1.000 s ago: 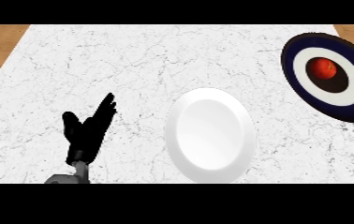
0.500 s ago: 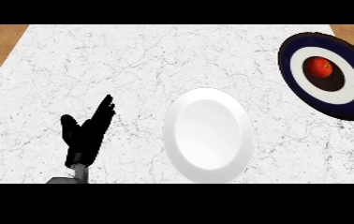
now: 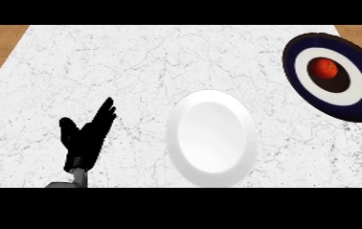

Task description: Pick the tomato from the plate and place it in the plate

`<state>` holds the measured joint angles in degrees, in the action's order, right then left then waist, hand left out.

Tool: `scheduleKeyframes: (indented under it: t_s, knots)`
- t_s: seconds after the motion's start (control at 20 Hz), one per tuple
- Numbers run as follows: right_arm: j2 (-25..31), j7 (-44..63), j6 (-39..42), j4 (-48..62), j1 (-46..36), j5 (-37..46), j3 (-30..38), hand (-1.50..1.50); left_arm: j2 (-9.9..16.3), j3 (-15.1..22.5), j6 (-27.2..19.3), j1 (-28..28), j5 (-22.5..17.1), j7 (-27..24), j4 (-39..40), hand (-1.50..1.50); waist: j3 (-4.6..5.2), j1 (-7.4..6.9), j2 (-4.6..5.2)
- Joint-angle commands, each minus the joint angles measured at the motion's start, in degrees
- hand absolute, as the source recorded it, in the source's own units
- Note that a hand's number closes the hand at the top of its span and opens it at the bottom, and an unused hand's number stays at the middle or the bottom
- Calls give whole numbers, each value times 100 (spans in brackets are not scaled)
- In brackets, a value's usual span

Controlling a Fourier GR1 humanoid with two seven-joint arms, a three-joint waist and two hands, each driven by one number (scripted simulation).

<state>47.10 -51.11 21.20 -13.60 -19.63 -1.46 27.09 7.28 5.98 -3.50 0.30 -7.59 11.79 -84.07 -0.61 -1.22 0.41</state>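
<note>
Since the earlier frame, little has moved: everything sits slightly further toward the left edge of the view. Left hand (image 3: 84,139) rests at the surface's (image 3: 141,65) near edge, fingers straight and spread, holding nothing. Tomato (image 3: 326,68) lies on the dark ringed plate (image 3: 300,70) at the right edge; white plate (image 3: 210,138) sits near the front edge.

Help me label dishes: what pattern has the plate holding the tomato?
Dark navy and white rings on the plate, dark centre under the tomato; head view.

Red tomato (image 3: 326,69) — on ringed plate (image 3: 300,72)
</note>
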Motion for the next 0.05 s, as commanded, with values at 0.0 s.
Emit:
scheduleKeyframes:
  t_s: [0.0]
  knots:
    - [3,-758,681,70,152,18,-13,-150,-22,48,55,139,51,-82,199,0,21,4,18]
